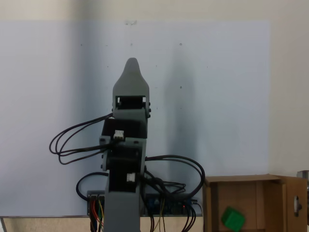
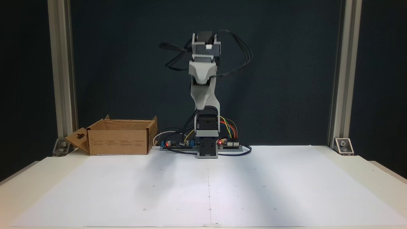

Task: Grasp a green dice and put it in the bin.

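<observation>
While the hand is partly open, the green dice [image 1: 233, 218] lies inside the corrugated bin [image 1: 253, 180].

bin [image 1: 251, 193] cut off by frame edge, gripper [image 1: 131, 65] jaws overlapped — but partly open

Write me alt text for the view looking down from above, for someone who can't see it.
A green dice lies inside the brown cardboard bin at the lower right. The grey robot arm rises at the centre over a white sheet, with black cables looping from it and its gripper uppermost.
</observation>
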Motion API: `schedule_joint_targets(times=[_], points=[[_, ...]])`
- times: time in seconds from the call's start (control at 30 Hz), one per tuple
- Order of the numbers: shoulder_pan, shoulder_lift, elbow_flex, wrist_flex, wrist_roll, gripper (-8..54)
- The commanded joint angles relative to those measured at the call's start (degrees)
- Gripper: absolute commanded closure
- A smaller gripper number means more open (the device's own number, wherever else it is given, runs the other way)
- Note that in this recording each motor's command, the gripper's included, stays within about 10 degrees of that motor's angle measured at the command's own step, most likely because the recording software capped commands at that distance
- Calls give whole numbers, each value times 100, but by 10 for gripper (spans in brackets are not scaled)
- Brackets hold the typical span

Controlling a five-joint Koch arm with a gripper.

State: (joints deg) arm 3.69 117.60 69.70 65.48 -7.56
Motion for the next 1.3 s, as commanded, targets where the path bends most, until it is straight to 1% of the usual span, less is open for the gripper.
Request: schedule_joint_targets(times=[0.0, 0.23, 0.53, 0.8, 0.93, 1.13, 1.27], points=[[-18, 272, 211, -965, 255, 12], [0, 844, 2039, -2336, 237, 16], [-18, 1582, 3841, -3909, 246, 7], [53, 1802, 5256, -5280, 229, 6], [97, 1828, 5713, -5887, 211, 5], [97, 1837, 7146, -6994, 62, 4], [79, 1828, 8156, -8102, -35, 7]])
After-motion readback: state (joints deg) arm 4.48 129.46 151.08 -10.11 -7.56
